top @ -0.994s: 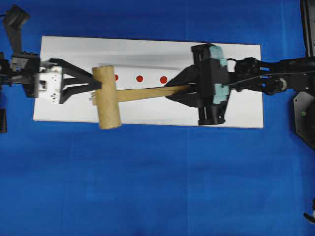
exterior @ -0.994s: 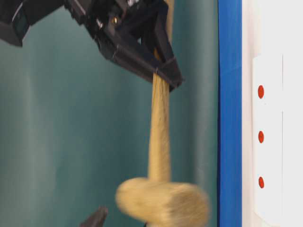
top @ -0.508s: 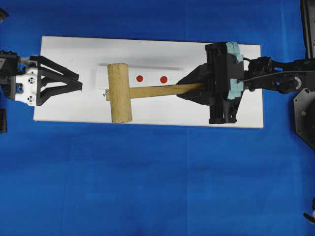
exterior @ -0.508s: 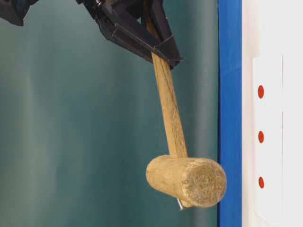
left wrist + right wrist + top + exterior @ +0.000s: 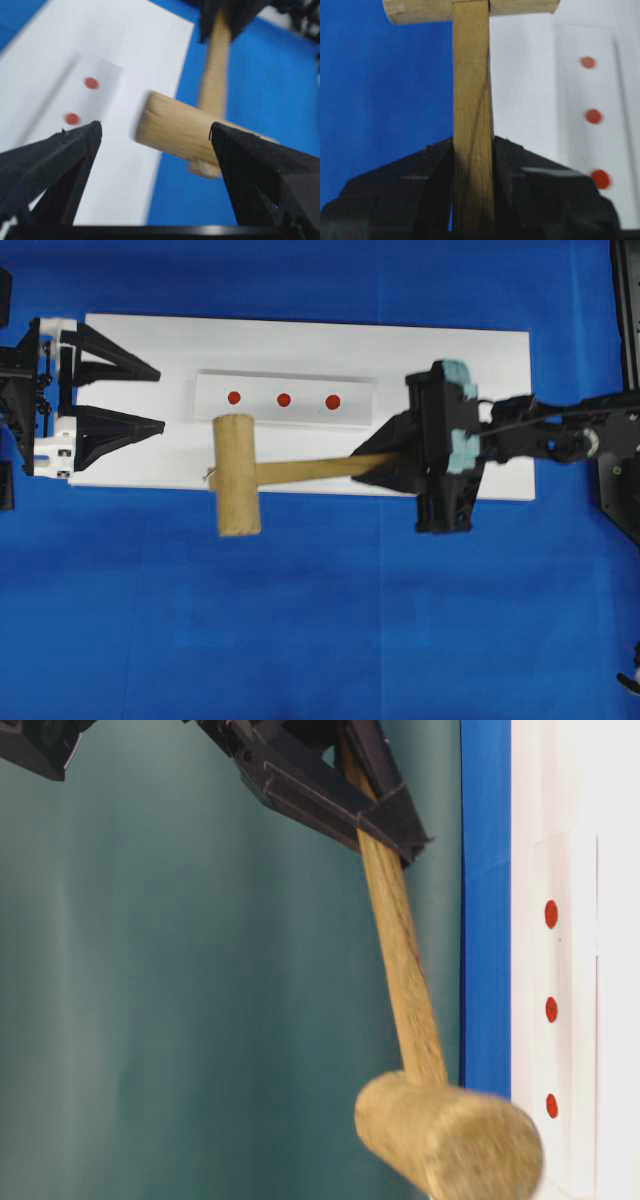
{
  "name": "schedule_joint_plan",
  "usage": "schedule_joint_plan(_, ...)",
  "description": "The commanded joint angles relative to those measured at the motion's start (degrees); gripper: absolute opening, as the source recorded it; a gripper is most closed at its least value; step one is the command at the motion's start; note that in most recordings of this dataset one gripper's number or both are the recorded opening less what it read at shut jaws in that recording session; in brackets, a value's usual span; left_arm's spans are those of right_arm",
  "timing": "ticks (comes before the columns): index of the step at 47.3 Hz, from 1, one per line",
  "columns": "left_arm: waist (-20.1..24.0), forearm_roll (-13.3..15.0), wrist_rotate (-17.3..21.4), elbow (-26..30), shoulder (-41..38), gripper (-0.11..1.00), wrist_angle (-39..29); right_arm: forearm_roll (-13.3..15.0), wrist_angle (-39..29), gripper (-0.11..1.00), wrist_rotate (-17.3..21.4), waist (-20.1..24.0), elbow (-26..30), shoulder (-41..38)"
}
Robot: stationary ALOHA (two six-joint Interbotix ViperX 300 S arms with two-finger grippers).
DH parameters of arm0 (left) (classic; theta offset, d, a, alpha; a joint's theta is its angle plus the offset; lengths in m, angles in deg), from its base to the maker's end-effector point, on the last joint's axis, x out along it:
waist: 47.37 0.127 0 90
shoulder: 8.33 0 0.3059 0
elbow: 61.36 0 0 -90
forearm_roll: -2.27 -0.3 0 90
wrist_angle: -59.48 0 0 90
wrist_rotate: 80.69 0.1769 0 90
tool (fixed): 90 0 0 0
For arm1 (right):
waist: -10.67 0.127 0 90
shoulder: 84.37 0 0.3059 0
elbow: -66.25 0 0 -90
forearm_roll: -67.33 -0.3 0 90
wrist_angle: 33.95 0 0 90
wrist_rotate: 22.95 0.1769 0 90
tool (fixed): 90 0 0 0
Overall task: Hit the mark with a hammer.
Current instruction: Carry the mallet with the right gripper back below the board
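Note:
The hammer is a light wooden mallet, and my right gripper is shut on the end of its flat handle. Its thick head hangs over the front edge of the white board, half above the blue cloth. The head looks blurred and stands well above the surface. Three red marks lie in a row on a pale strip, just behind the head and uncovered. My left gripper stands open at the board's left end. The mallet head shows beyond its fingertips, apart from them.
Blue cloth covers the table all round the board. The right arm's black body stretches in from the right edge. A black fixture stands at the far right.
The right gripper has swung the hammer off the marks toward the board's front edge, and the head has stayed raised. The left gripper has drawn back to the left, still open.

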Motion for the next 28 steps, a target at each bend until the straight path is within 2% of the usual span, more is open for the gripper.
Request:
schedule_joint_plan(1,0.5,-0.2,5.1,0.4,0.0,0.88,0.3,-2.0,2.9,0.08,0.1,2.8,2.1,-0.6)
schedule_joint_plan(5,0.6,-0.1,10.0,0.3,0.1,0.88,0.3,-4.1,5.7,0.08,0.1,5.4,2.5,-1.9)
schedule_joint_plan(10,0.8,-0.1,13.1,0.1,0.1,0.88,0.3,-6.9,9.1,0.08,0.1,8.3,3.1,-3.8)
schedule_joint_plan(17,1.1,-0.1,14.2,0.0,0.4,0.88,0.4,-9.3,12.0,0.08,0.0,12.0,4.5,-6.8)
schedule_joint_plan(28,1.3,-0.1,14.2,-0.1,0.5,0.88,0.4,-10.7,12.8,0.08,0.0,14.2,6.6,-11.2)
